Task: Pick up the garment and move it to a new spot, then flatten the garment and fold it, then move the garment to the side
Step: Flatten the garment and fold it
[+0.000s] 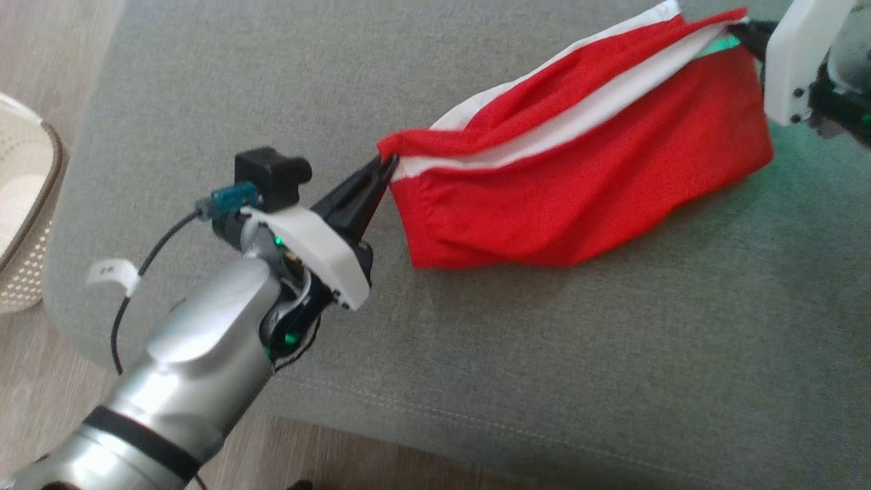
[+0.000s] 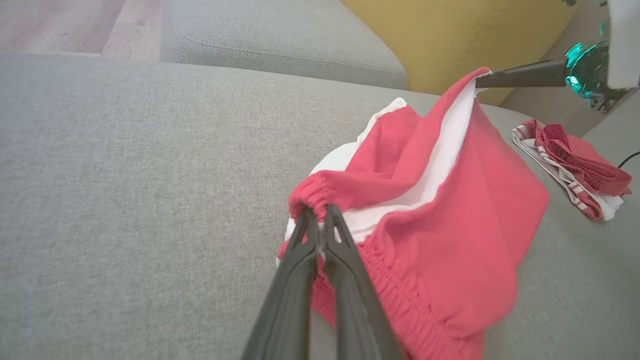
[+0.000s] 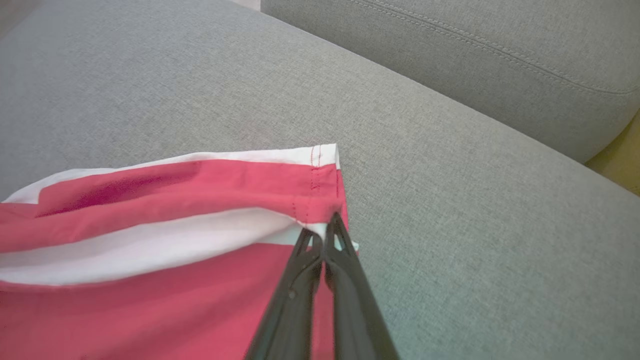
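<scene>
Both grippers are stretching the red shorts (image 1: 599,177) over the grey sofa seat (image 1: 544,354).
At centre left, the left gripper (image 1: 388,165) is pinching the elastic waistband, fingers closed on it. The shorts are sagging mid-frame, and at upper right the right gripper (image 1: 743,32) is clamping a hem corner. Lowering both pinches level and taut should be laying it flat. A basket (image 1: 34,204) at far left and a striped garment (image 2: 575,165) are lying well apart, blocking nothing.

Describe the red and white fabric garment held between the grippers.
The red fabric garment with white bands looks like shorts: gathered elastic waistband, stitched hem. It hangs stretched and creased between the left gripper, shut on its waistband end, and the right gripper, shut on a hem corner; its lower edge seems to rest on the grey cushion.
</scene>
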Available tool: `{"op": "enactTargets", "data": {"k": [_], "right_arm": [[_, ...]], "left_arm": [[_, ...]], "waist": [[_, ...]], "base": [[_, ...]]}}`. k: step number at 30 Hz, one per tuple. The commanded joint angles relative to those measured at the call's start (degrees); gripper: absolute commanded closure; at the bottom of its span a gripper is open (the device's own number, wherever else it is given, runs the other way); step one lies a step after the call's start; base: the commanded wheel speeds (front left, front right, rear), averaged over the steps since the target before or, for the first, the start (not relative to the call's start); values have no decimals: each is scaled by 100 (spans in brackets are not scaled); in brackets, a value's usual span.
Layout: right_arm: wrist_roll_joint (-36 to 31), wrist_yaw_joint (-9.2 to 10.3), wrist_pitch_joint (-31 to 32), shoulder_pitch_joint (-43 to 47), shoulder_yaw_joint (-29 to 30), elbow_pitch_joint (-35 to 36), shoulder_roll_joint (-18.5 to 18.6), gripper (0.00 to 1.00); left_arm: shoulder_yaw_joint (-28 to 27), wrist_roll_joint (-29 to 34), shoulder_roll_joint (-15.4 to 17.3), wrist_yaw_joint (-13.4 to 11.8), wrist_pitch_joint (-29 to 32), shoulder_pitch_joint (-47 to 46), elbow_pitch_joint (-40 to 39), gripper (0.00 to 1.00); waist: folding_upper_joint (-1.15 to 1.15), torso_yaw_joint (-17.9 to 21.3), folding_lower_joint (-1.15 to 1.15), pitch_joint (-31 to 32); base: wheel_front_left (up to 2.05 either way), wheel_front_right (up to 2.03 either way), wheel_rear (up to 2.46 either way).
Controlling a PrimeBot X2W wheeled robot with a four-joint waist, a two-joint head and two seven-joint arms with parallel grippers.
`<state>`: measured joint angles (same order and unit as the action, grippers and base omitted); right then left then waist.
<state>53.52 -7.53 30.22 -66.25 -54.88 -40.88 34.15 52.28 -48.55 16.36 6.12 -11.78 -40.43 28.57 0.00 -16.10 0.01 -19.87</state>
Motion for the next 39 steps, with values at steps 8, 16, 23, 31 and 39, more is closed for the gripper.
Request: {"op": "enactTargets", "data": {"k": [8, 16, 23, 31, 39], "right_arm": [[-346, 4, -469, -550, -142, -444, -140, 100], [-371, 4, -770, -759, -365, -648, -220, 0], [-373, 4, -1077, -780, -455, -935, -314, 0], [-265, 4, -2086, -411, -311, -1304, -496, 0], [54, 4, -3505, 400, 114, -1374, -944, 0]], "left_arm": [[-379, -41, -168, 100, -272, -614, 373, 100], [-520, 22, -369, 127, -316, -794, 664, 0], [-998, 313, -493, 128, -320, -752, 698, 0], [-2027, 645, -625, -3, -321, -290, 568, 0], [-3173, 1013, -827, -99, -321, 466, 6, 0]], "waist": [[0, -214, -1, -440], [0, -282, -1, -598], [0, -247, -1, -575], [0, -29, -1, -184], [0, 384, -1, 480]], "base": [[0, 0, 0], [0, 0, 0], [0, 0, 0], [0, 0, 0], [0, 0, 0]]}}
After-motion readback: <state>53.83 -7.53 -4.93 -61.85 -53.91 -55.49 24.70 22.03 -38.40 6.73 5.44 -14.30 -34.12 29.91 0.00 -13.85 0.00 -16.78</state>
